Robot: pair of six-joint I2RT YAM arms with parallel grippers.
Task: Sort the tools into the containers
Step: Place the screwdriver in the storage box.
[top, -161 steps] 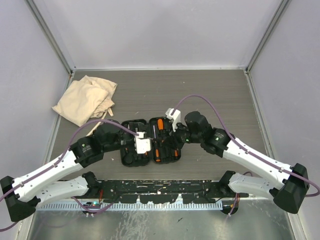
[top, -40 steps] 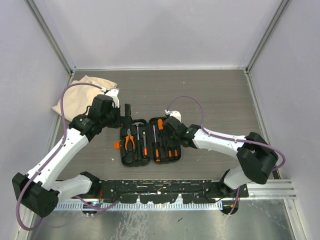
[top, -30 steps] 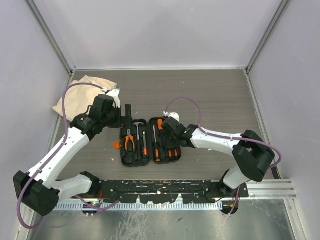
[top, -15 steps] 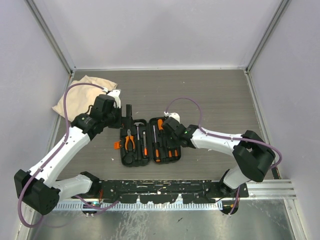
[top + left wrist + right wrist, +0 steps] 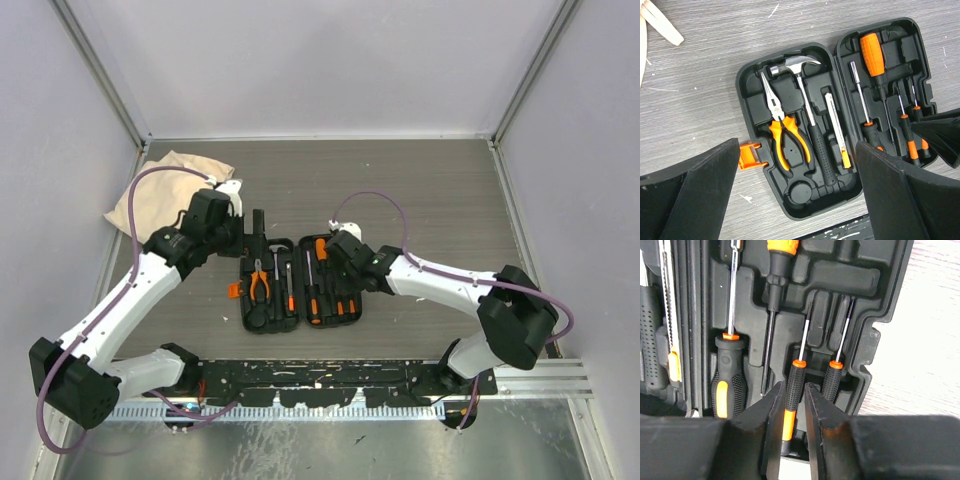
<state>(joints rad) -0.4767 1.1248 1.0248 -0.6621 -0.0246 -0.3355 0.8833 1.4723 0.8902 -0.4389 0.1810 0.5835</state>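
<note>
Right fingers (image 5: 776, 415) look pinched on the slim screwdriver (image 5: 794, 382), handle between them, tip pointing away, not yet out of its slot at the near right of the tool case (image 5: 802, 192). Left fingers (image 5: 705, 185), wide open and empty, have backed off far left since a few seconds ago, so the case lies open and picking can start

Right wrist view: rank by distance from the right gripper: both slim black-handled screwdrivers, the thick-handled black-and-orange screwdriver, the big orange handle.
1. Slim black-handled screwdriver, between the right gripper fingers.
2. Second slim screwdriver, just right.
3. Thick-handled black-and-orange screwdriver, left.
4. Big orange handle, top edge.
</note>
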